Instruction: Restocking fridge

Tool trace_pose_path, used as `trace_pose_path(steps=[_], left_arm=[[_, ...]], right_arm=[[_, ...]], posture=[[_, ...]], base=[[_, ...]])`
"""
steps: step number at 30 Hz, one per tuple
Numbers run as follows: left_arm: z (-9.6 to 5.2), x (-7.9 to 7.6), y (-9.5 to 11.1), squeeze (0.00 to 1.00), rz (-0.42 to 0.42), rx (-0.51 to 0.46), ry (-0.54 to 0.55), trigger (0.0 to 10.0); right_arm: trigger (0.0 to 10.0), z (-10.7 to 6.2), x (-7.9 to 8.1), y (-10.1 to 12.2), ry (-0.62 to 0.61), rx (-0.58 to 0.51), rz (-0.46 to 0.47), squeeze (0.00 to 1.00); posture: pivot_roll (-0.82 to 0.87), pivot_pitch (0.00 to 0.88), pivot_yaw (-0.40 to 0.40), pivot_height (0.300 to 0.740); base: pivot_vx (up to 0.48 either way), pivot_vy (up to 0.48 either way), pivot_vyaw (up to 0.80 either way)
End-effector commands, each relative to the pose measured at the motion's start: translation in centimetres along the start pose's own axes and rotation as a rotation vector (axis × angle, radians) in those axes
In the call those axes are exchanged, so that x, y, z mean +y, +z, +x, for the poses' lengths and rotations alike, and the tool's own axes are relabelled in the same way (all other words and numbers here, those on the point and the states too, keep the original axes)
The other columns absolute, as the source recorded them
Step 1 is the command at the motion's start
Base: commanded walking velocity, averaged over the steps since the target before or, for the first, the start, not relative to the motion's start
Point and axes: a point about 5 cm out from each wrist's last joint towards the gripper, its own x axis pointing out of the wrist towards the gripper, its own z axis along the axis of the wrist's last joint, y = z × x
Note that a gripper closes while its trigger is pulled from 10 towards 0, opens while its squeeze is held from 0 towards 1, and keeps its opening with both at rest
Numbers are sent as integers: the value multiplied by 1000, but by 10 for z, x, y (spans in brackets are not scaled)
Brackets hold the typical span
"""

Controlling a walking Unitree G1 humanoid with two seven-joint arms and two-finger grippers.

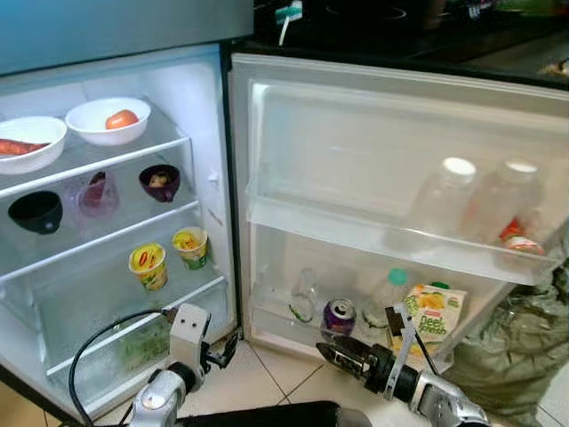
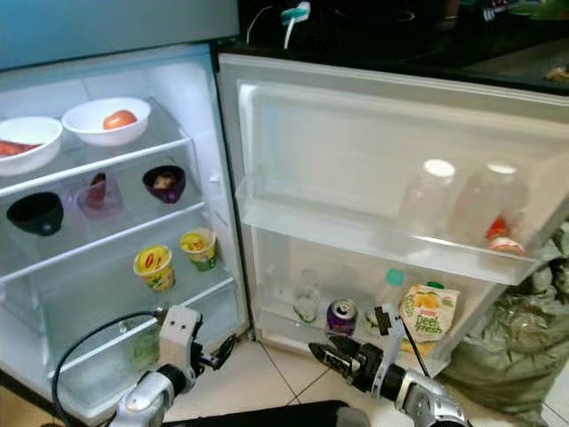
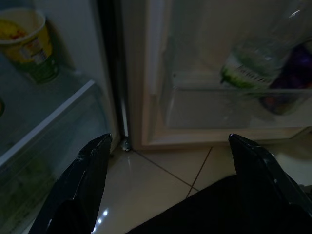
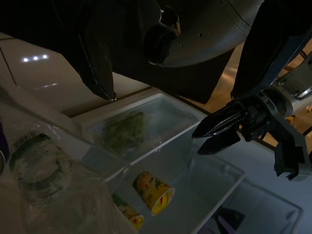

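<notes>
Both grippers hover empty, fingers spread: left gripper (image 1: pixel 224 350) by the fridge hinge, right gripper (image 1: pixel 331 354) near what looks like a purple can (image 1: pixel 338 317)

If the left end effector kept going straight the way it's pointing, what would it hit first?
Probably the bottom edge of the open fridge door near its hinge, just above the tiled floor. The left end effector is open and aimed there from the wrist view, though depth is hard to judge.

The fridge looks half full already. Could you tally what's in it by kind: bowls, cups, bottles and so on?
Bowls: 5 (2 white, 2 dark, 1 clear)
Yellow cups: 2
Bottles: 4
Can: 1
Juice pouch: 1
Total: 13
</notes>
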Motion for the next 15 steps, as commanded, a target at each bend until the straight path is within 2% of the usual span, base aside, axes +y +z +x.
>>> trace_pose_path(steps=[1, 15], left_arm=[[-3, 3, -4, 0, 8, 23, 6, 10000], [-3, 3, -6, 0, 19, 35, 8, 10000]], right_arm=[[10000, -2, -1, 0, 2, -8, 4, 0], [10000, -1, 1, -1, 33, -3, 8, 0]], posture=[[-6, 0, -47, 597], [-5, 0, -45, 642]], base=[[0, 0, 0], [0, 0, 0]])
